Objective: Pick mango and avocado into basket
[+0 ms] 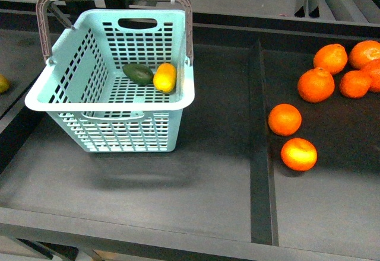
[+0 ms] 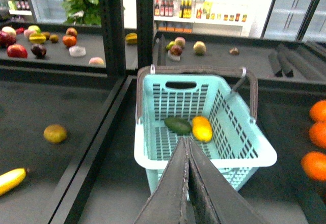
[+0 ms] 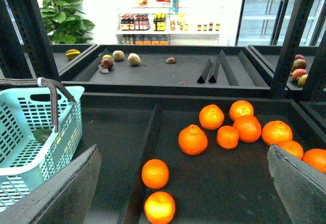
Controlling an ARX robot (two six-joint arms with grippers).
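The light teal basket (image 1: 71, 71) stands on the dark shelf at the left, handles up. Inside it the dark green avocado (image 1: 138, 73) and the yellow-orange mango (image 1: 165, 78) lie side by side on the bottom. The left wrist view shows the basket (image 2: 254, 147), the avocado (image 2: 178, 126) and the mango (image 2: 202, 129). My left gripper (image 2: 185, 141) is shut and empty, just short of the basket's near rim. My right gripper (image 3: 183, 183) is open and empty above the oranges, with the basket (image 3: 30, 127) off to one side. Neither gripper shows in the front view.
Several oranges (image 1: 315, 85) lie in the right compartment, behind a raised divider (image 1: 261, 148). In the left wrist view a banana (image 2: 11, 179) and a brownish round fruit (image 2: 55, 133) lie in the neighbouring compartment. Mixed fruit sits on the back shelves (image 2: 38, 38).
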